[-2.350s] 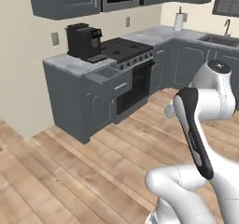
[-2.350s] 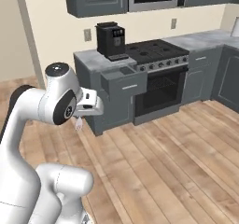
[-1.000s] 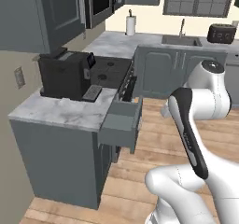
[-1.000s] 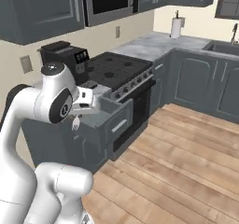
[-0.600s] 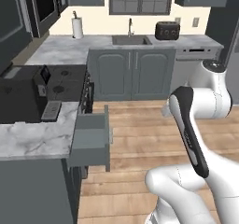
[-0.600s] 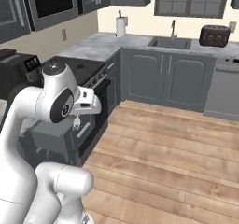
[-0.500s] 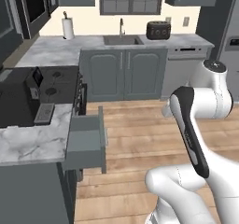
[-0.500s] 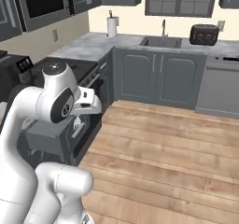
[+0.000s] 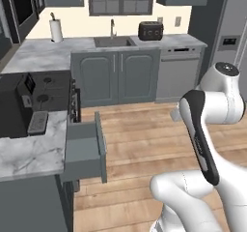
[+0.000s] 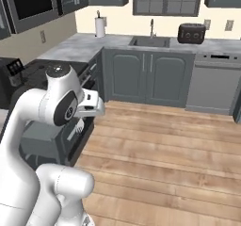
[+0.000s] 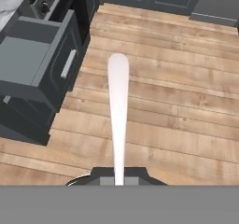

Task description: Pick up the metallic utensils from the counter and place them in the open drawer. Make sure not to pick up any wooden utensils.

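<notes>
Pinched on a pale silver slim metal utensil, the end effector has its fingers pressed together around the neck near the tines, and the utensil juts straight out from them, its rounded tip over the light brown wooden plank floor. In the right base view the end effector sits low under the white arm's wrist, with the utensil showing as a small pale sliver just in front of the drawer.

Going left to right in the left base view: a black coffee machine stands on the grey-white veined marble bench over slate-grey cabinets, beside a black cooktop. Next comes the wide, shallow slate-grey open drawer, pulled out from the cabinet below that bench, its flat front facing the floor space. Further back along the far wall are a white paper-towel roll, a sink with a tall tap, and a dark toaster. A grey dishwasher front follows.

In the hand view the open drawer lies to the upper left of the held utensil, apart from it.
</notes>
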You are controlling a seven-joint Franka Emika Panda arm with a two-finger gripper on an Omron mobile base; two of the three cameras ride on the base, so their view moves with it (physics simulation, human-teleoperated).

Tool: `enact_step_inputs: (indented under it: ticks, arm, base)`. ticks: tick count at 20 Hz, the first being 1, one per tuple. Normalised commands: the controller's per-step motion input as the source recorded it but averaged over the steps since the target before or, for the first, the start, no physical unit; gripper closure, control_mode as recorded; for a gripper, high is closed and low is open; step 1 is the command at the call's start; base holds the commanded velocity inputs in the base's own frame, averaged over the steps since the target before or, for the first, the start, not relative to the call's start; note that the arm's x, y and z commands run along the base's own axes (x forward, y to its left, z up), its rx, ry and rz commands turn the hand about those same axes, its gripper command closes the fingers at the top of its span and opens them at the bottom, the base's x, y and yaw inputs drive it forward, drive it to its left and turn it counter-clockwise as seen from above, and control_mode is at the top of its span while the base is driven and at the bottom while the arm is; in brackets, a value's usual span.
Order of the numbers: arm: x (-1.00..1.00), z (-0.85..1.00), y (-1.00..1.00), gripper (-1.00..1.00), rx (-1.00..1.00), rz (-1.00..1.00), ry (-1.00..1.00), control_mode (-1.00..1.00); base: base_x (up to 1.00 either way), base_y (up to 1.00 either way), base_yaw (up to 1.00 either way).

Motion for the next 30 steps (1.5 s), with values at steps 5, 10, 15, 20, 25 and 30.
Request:
enact_step_inputs:
  ticks: [5, 10, 15, 20, 25, 30]
  arm:
    - [0.0, 0.0, 0.0, 1.0, 0.0, 0.0, 0.0, 1.0]
    - [0.0, 0.0, 0.0, 1.0, 0.0, 0.0, 0.0, 1.0]
    - [0.0, 0.0, 0.0, 1.0, 0.0, 0.0, 0.0, 1.0]
    - [0.0, 0.0, 0.0, 1.0, 0.0, 0.0, 0.0, 1.0]
    - [0.0, 0.0, 0.0, 1.0, 0.0, 0.0, 0.0, 1.0]
    - [0.0, 0.0, 0.0, 1.0, 0.0, 0.0, 0.0, 1.0]
  base:
    - [0.0, 0.63, 0.0]
    - [0.14, 0.63, 0.0]
    - [0.31, 0.54, -0.02]
    - [0.32, 0.56, -0.01]
    - [0.0, 0.08, 0.0]
    - [0.0, 0.0, 0.0]
